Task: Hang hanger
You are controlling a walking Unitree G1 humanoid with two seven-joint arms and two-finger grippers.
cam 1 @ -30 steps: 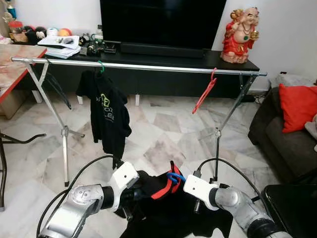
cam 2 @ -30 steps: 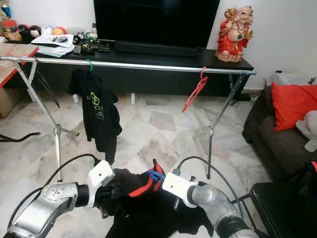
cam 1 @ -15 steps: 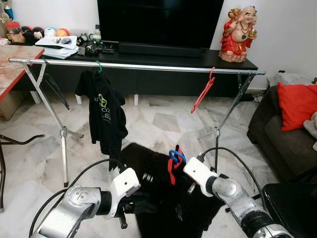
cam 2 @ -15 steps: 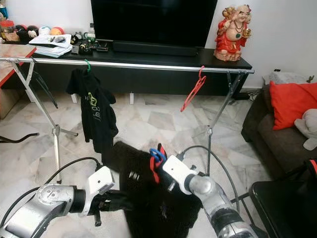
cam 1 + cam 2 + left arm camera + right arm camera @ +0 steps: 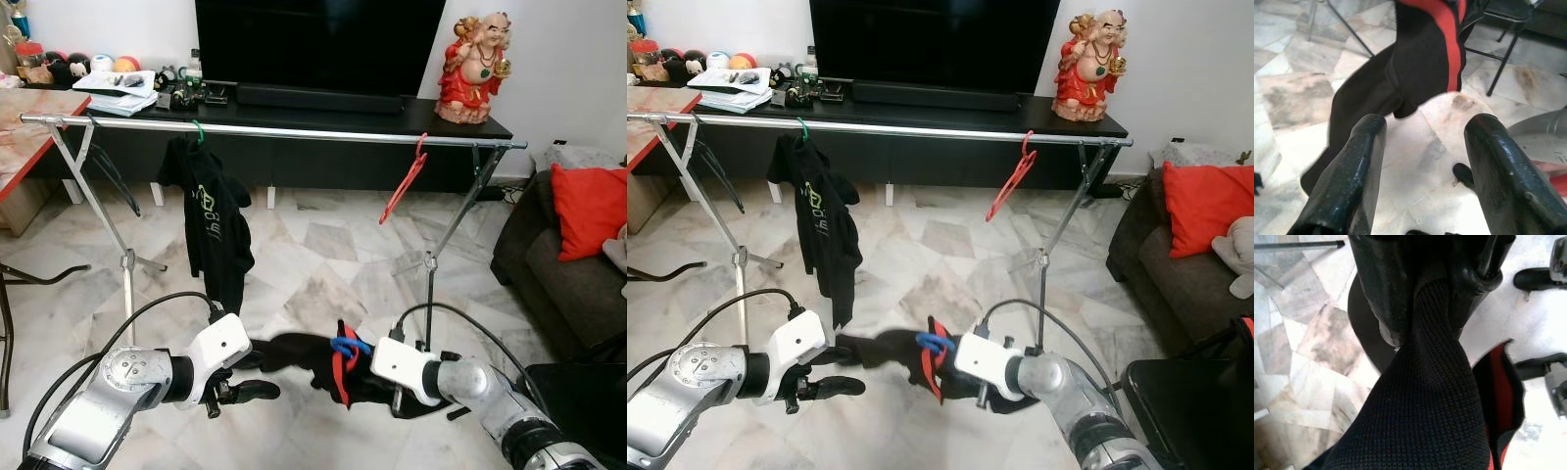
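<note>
Blue hanger hook [image 5: 344, 346], poking from a black-and-red garment [image 5: 313, 360], hangs low above the marble floor [image 5: 323, 264] before the clothes rail [image 5: 294, 131]. My right gripper [image 5: 1425, 303] is clamped on the garment's fabric. My left gripper [image 5: 1420, 161] sits just beside the garment, fingers spread and holding nothing.

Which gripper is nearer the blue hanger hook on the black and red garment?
Right. The right gripper is shut on the black and red garment just beside the blue hanger hook. The left gripper hangs open, apart, at the garment's far end.
</note>
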